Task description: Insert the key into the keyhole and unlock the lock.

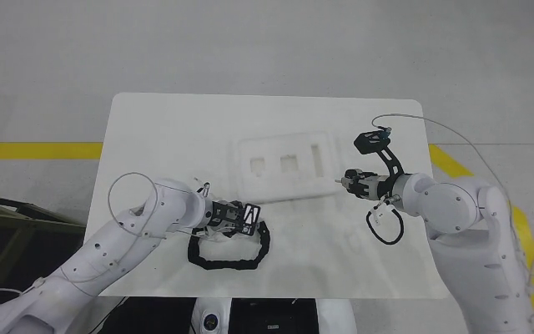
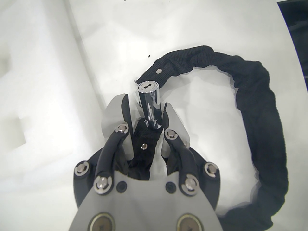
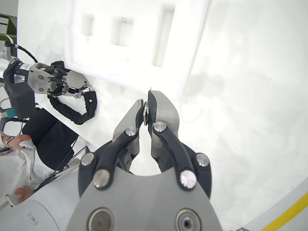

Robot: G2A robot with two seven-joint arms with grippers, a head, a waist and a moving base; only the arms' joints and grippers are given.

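A black fabric-covered chain lock [image 1: 234, 257] lies in a loop near the table's front edge. My left gripper [image 2: 146, 103] is closing on the end that carries the chrome lock cylinder [image 2: 151, 102]. The cylinder's keyhole [image 2: 148, 86] faces away from the wrist. The same left gripper [image 3: 78, 88] and chain [image 3: 79, 115] are seen farther off in the right wrist view. My right gripper [image 3: 146, 99] is shut on a small metal key [image 3: 145, 112], held above the table to the right of the foam tray. In the top view the right gripper [image 1: 344, 179] is well apart from the left gripper [image 1: 242, 215].
A white foam tray [image 1: 250, 188] with three rectangular recesses sits at the table's middle, between the two grippers; its edge [image 3: 192, 56] lies close ahead of the key. The lock lies a little way off the tray's near-left corner. The table's front edge runs just in front of the chain.
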